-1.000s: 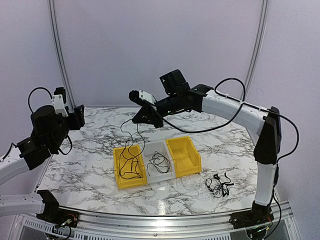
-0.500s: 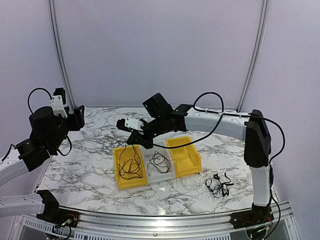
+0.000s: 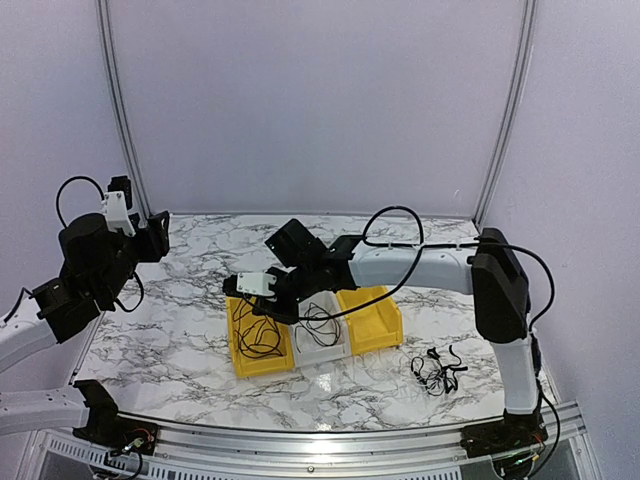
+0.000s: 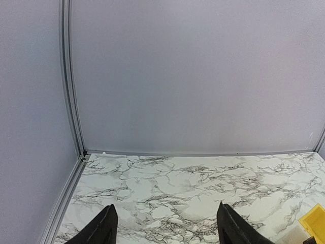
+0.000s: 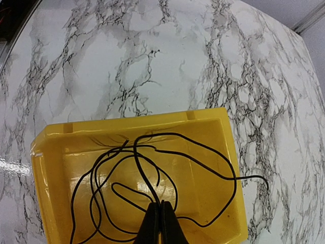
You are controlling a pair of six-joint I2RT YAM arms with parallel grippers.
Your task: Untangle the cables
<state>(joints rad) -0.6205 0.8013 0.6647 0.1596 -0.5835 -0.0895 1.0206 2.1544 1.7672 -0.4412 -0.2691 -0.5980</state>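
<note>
- Now that right jaws, pinching thin black cable [image 5: 145, 178], dropped to left yellow plastic bin [image 5: 127, 120], strand coils inside: nearly deposited.
- Left jaws spread, idle.

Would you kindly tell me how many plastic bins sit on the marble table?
3, in one row: left yellow plastic bin, middle whitish plastic bin, right yellow plastic bin. None appears hidden.
</note>
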